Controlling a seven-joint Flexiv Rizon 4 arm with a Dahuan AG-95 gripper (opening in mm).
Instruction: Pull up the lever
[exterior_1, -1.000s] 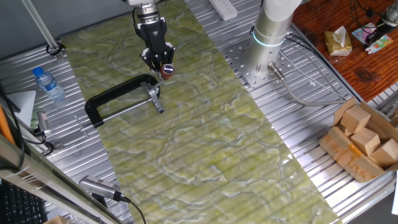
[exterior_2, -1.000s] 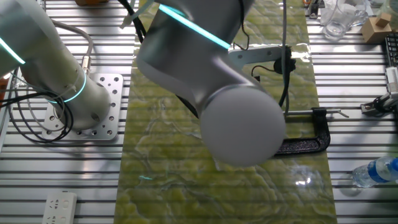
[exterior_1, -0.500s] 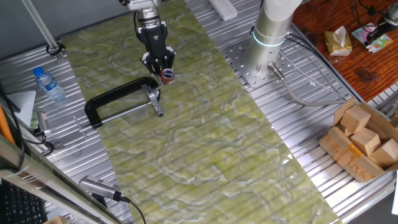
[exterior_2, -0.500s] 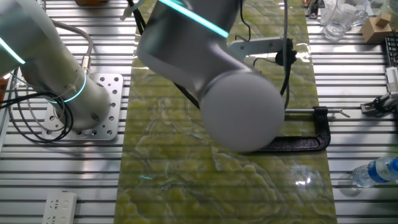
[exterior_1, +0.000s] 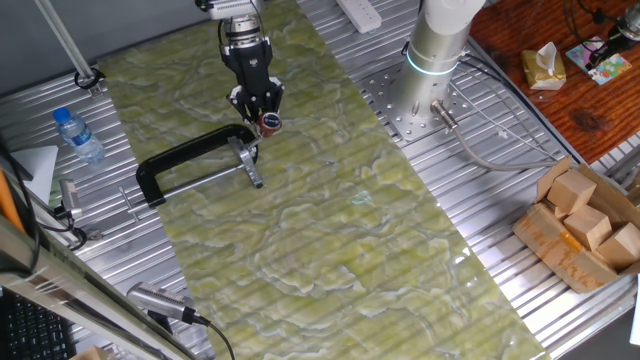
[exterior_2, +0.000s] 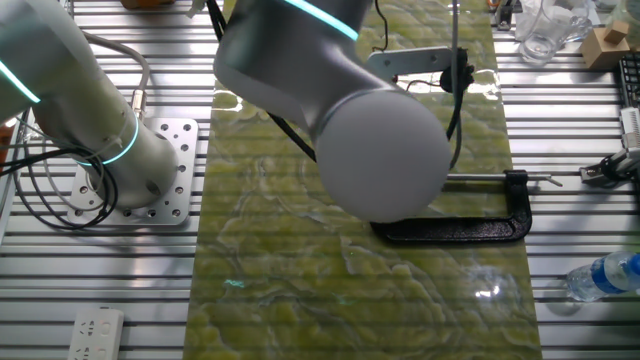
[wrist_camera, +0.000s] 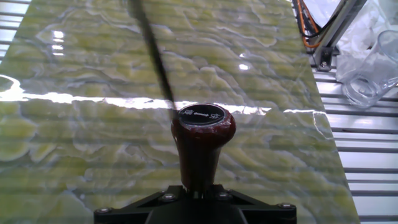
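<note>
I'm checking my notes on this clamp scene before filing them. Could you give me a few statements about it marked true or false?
1. The gripper is at the red-brown knob of the lever. True.
2. The black clamp stands upright on its frame. False: it lies flat on the green mat.
3. A water bottle lies on the metal table left of the mat in the fixed view showing the gripper. True.
4. The wooden blocks sit on the green mat. False: they sit in a cardboard box off the mat, at the table's edge.
5. In the hand view, the knob has a dark cap with lettering. True.
</note>
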